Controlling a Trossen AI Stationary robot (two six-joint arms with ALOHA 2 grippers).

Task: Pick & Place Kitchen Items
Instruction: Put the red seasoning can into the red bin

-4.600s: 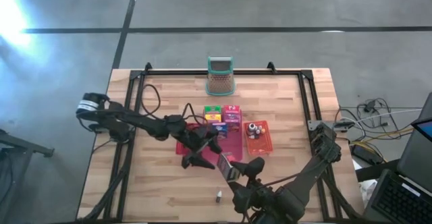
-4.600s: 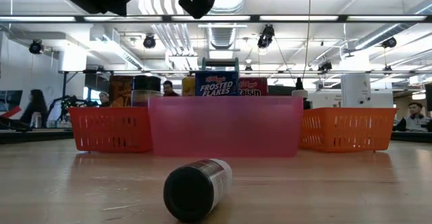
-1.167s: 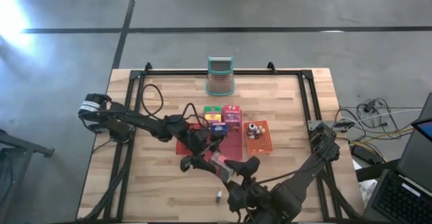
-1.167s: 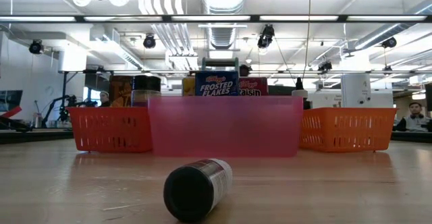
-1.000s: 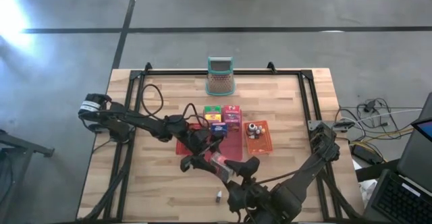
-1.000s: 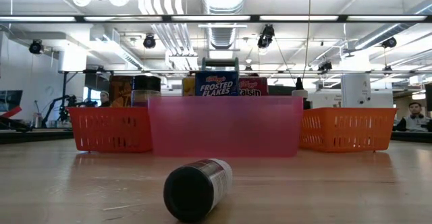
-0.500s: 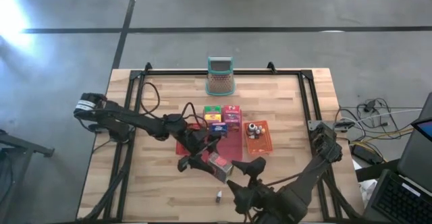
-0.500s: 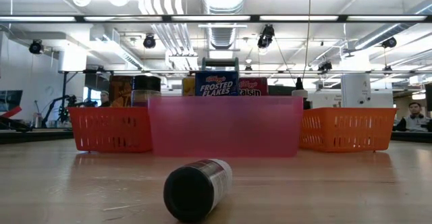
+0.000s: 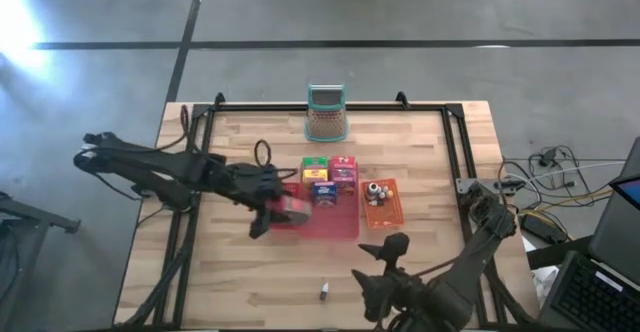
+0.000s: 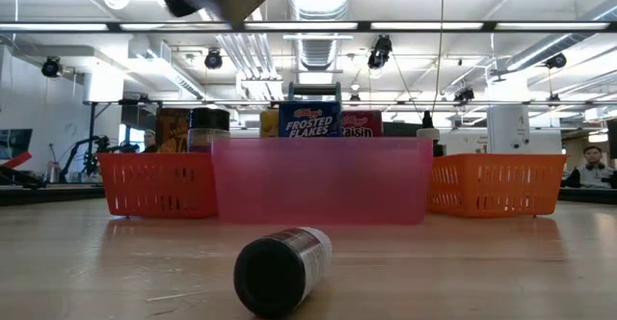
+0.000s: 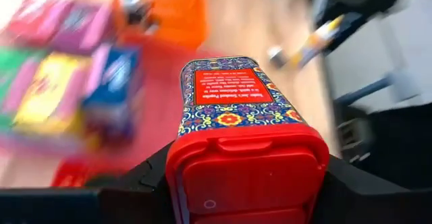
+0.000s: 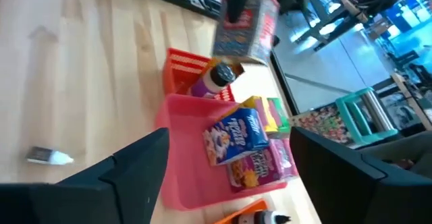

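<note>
One red-lidded tin [image 11: 237, 126] clamped between the left jaws

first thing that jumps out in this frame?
The red-capped patterned box clamped in the left gripper, held in the air over the left end of the pink tray. Next, the cluster of cereal boxes in that tray, with small bottles in the orange tray to its right. A lone dark-capped bottle lies on its side on bare wood near the front edge, close to the idle right gripper.
</note>
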